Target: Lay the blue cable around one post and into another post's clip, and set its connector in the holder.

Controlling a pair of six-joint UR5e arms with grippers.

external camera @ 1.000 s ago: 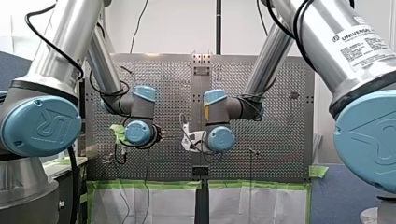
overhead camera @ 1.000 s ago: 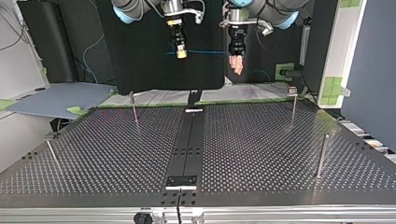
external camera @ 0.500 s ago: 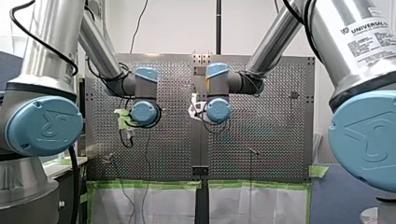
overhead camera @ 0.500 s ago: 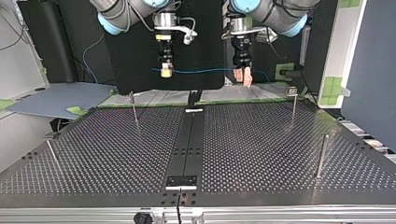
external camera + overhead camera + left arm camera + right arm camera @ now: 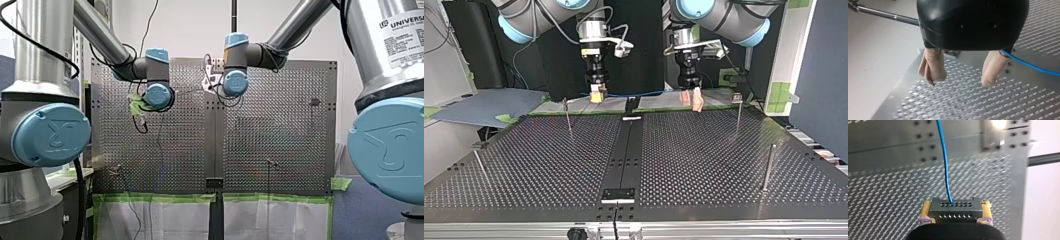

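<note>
In the right wrist view, the yellow pads of my right gripper [image 5: 955,218] are shut on a black connector [image 5: 955,207], and the blue cable [image 5: 944,162] leaves it straight ahead. In the top view this gripper [image 5: 597,98] hangs at the table's far edge, left of the centre strip. The blue cable [image 5: 644,93] runs from it across to my left gripper [image 5: 690,102], which stands open with beige pads. The left wrist view shows the cable [image 5: 1030,65] passing beside one finger [image 5: 993,67], with nothing between the two fingers of that gripper [image 5: 959,83].
Thin metal posts stand on the perforated table: one far left [image 5: 567,114], one far right [image 5: 738,111] with a small clip on top, one near right [image 5: 768,167] and one near left [image 5: 479,167]. A black plate [image 5: 619,195] sits on the centre strip at the near edge.
In the top view both arms have risen and spread apart. The cable now hangs higher between them. My right gripper kept hold of the connector.
</note>
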